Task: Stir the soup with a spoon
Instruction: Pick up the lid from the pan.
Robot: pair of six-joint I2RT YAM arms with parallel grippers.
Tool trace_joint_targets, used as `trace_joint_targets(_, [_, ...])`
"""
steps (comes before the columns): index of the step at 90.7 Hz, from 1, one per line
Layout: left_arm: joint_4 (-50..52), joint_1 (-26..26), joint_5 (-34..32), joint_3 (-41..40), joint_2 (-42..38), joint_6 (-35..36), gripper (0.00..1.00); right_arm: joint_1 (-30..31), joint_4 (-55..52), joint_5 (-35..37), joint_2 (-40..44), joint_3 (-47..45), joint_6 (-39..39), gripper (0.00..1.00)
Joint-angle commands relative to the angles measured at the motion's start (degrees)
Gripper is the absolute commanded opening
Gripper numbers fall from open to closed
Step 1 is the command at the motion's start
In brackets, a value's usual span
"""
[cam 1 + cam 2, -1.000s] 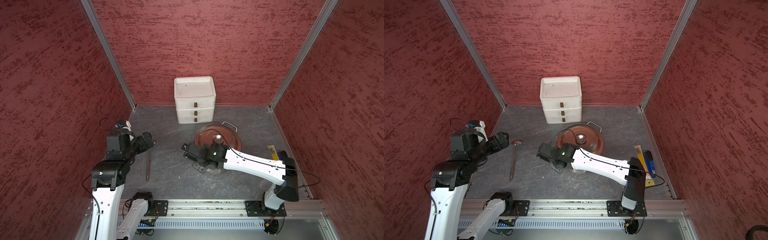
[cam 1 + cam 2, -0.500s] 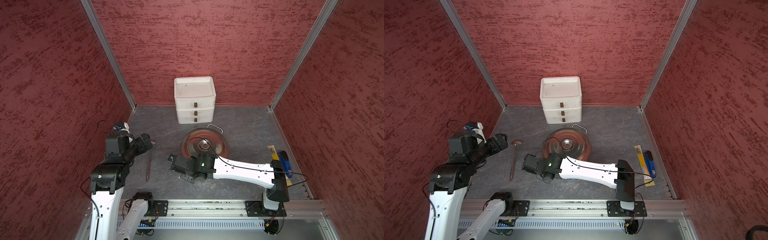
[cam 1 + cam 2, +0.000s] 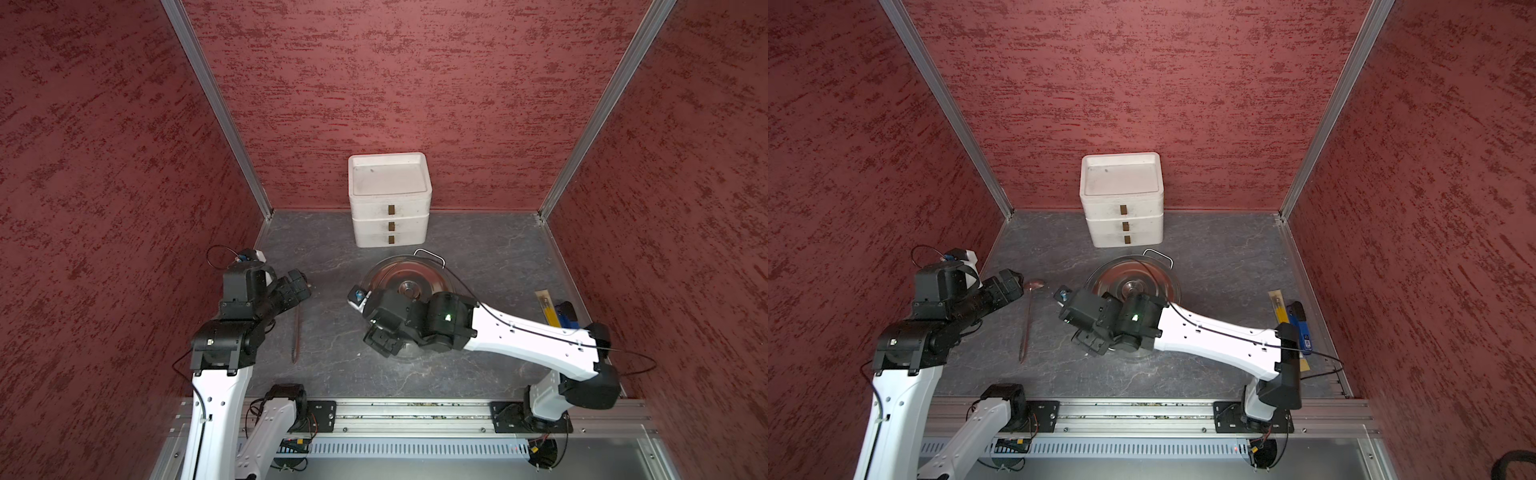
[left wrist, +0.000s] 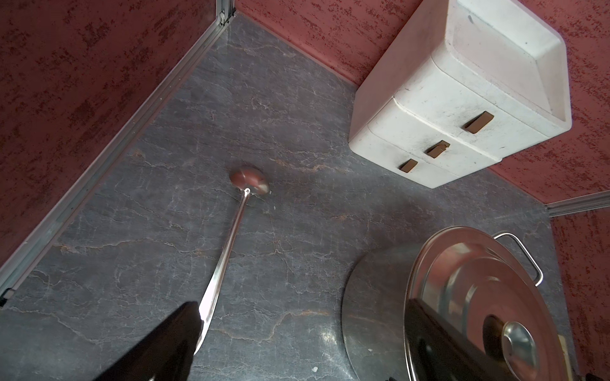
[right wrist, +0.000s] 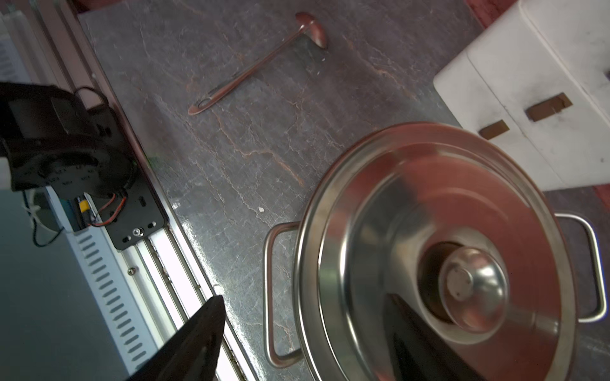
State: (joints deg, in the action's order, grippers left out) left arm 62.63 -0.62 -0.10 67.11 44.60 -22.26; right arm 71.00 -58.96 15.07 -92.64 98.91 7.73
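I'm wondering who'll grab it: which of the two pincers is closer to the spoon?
The left pincer: it hangs right by the spoon, whereas the right pincer is over at the lidded pot.

Mottled red walls (image 3: 415,83) close round me on three sides; grey veined floor (image 3: 498,249) below; white drawer unit (image 3: 388,216) mid-frame

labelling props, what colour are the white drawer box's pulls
Brown rectangular pulls on the white plastic drawer box; clearest in left wrist view.
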Motion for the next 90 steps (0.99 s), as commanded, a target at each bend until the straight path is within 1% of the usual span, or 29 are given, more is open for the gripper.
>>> trace_joint_targets(1, [0.22, -0.13, 2.09, -0.53, 0.44, -0.75, 1.0, -7.4, 1.92, -2.61, 3.33, -3.27, 3.84, 0.87])
trace_joint_targets(11, [2.11, -0.15, 3.9, -1.44, 1.22, -1.26, 1.0, -13.69, 3.54, -6.13, 4.38, -6.4, 3.15, 0.9])
trace_joint_targets(21, [3.75, -0.11, 4.61, -2.42, 1.84, -1.38, 1.0, -16.96, 5.09, -8.92, 3.74, -8.03, 1.45, 0.91])
trace_joint_targets(35, [3.47, -0.17, 6.81, -2.82, 2.04, -1.64, 1.0, -17.87, 5.32, -9.8, 1.04, -8.15, -2.16, 0.94])
trace_joint_targets(48, [3.78, -0.13, 6.91, -2.66, 2.27, -1.67, 1.0, -18.52, 7.02, -12.03, -0.53, -8.83, -2.74, 0.94])
trace_joint_targets(64, [4.27, -0.13, 6.03, -2.96, 2.11, -1.4, 1.0, -19.32, 7.15, -12.13, -1.99, -9.8, -3.17, 0.89])
trace_joint_targets(80, [3.59, -0.11, 6.29, -2.9, 2.54, -1.29, 1.0, -19.41, 6.76, -10.32, -2.83, -11.02, -4.21, 0.83])
trace_joint_targets(90, [3.21, -0.14, 6.63, -2.84, 2.87, -1.33, 1.0, -19.41, 6.4, -9.27, -3.05, -11.92, -4.51, 0.76])
